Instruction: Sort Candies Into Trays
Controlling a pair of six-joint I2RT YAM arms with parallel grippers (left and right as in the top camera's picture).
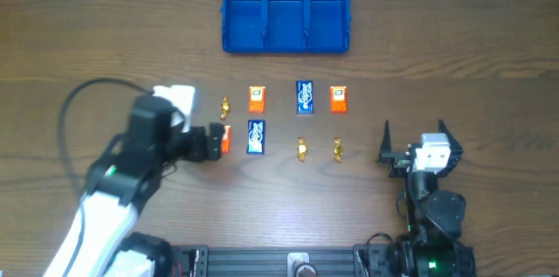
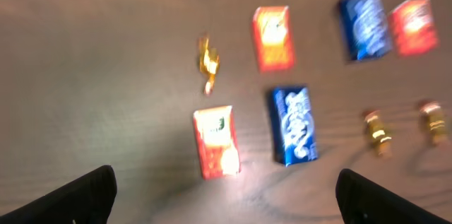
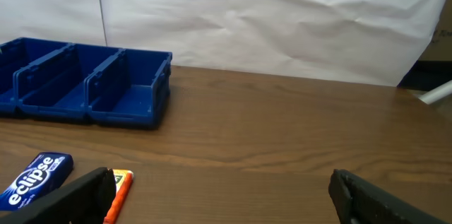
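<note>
Several wrapped candies lie in two rows on the wooden table. The far row holds a gold one (image 1: 224, 107), an orange pack (image 1: 257, 98), a blue pack (image 1: 305, 97) and another orange pack (image 1: 339, 98). The near row holds an orange pack (image 2: 216, 141), a blue pack (image 2: 294, 124) and two gold ones (image 1: 301, 149) (image 1: 337, 148). My left gripper (image 2: 226, 203) is open, hovering just short of the near orange pack (image 1: 226, 140). My right gripper (image 1: 413, 128) is open and holds nothing, to the right of the candies. The blue three-compartment tray (image 1: 286, 15) stands at the back.
In the right wrist view the tray (image 3: 85, 79) is far off, with a blue pack (image 3: 35, 179) and an orange pack (image 3: 120, 185) close by. A white sheet hangs behind the table. Bare wood surrounds the candies on both sides.
</note>
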